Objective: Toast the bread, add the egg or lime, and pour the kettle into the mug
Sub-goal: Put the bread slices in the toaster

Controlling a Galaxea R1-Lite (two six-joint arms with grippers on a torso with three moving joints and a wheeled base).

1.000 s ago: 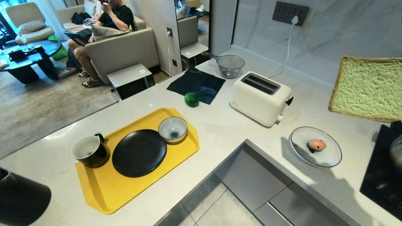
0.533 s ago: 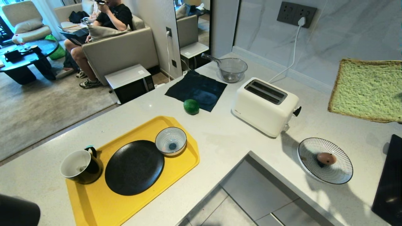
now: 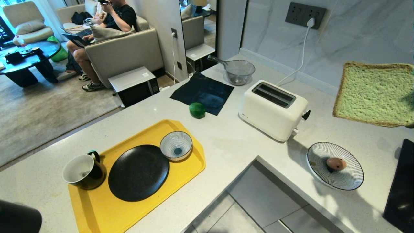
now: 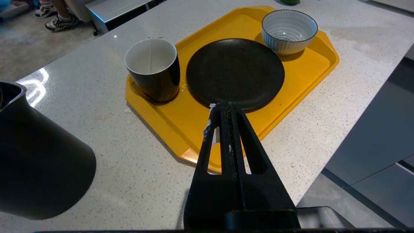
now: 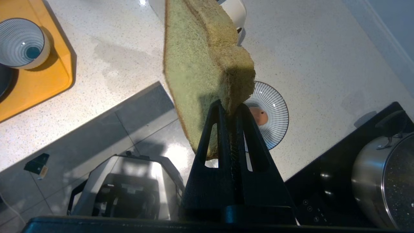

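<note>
You are pinching the bread by one corner in the right gripper, jaws nearly closed, slice jutting ahead. The toaster is sitting beyond and below: square the slice over a slot before lowering.

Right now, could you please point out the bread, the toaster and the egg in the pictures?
bread (image 3: 375, 94), head view, middle of its green face.
toaster (image 3: 275, 115), head view, its white side below the slots.
egg (image 3: 336, 163), head view, top of its shell, in the striped plate.
</note>
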